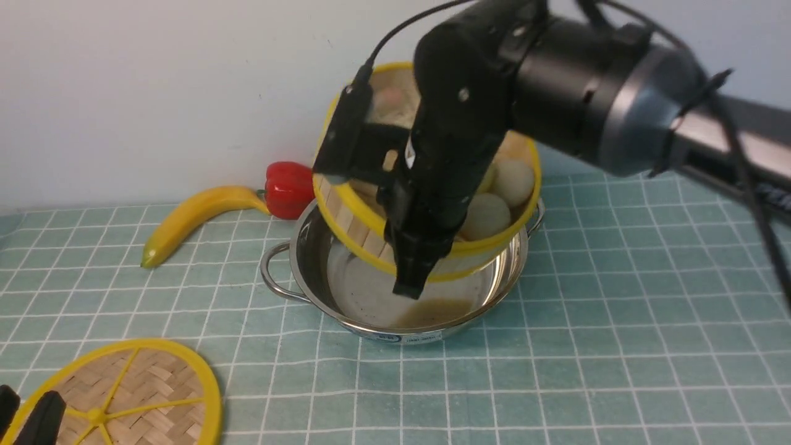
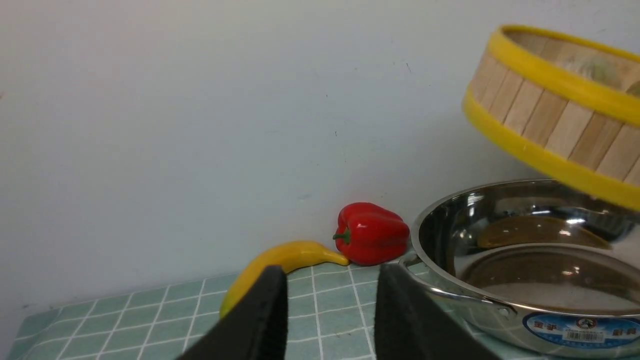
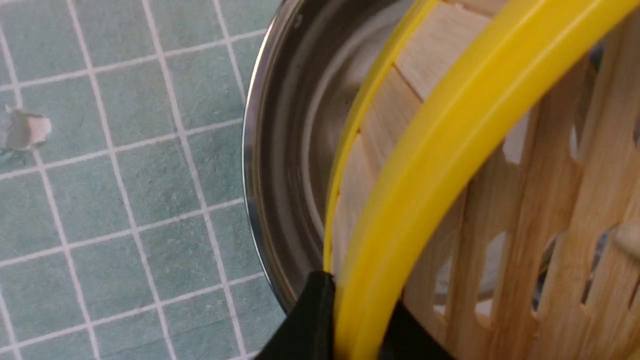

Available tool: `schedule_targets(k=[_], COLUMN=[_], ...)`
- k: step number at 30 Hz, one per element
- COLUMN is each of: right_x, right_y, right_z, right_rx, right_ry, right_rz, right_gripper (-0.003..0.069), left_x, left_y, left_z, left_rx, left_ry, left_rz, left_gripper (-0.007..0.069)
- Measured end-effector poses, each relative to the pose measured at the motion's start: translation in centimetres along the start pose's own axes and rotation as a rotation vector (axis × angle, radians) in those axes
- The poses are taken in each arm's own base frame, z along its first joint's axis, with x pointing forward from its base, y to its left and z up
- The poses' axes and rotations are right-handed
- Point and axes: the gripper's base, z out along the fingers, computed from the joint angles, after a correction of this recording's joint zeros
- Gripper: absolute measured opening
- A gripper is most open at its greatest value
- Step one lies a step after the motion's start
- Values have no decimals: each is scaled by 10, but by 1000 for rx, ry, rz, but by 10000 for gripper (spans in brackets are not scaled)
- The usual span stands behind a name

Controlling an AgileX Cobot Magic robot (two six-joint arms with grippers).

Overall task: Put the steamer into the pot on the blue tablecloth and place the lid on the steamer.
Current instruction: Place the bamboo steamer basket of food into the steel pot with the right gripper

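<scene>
My right gripper (image 1: pixel 414 275) is clamped on the steamer (image 1: pixel 357 230) at its near rim; it hangs tilted at frame centre, just above the pot (image 1: pixel 364 290) — level it, then straight down

The scene contains one steamer (image 1: pixel 358 230), one pot (image 1: pixel 371 290), one lid (image 1: pixel 136 389) and one blue tablecloth (image 1: pixel 618 309). The pot carries two loop handles (image 1: pixel 275 272). Loose produce: one banana (image 1: pixel 191 216) and one red pepper (image 1: pixel 289 188). At least three pale round buns (image 1: pixel 488 216) are countable inside the steamer; the arm hides the remainder. Two hands are present: one left hand (image 2: pixel 330 300), one right hand (image 1: pixel 413 278).
</scene>
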Motion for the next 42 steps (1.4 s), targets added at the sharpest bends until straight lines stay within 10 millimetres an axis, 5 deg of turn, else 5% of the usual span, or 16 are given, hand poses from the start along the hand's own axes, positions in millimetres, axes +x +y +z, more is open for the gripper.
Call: schedule_targets(k=[7,42], right_x=[2,2], right_y=[2,7], right_z=[45,93], right_rx=[14,-19], right_ry=[116,153], right_rz=[-75,-167], right_gripper=[62,62], left_x=[0,0], left_y=[0,0], left_z=[0,0], left_rx=[0,0], left_ry=[0,0], left_rz=[0,0], left_gripper=[243,243])
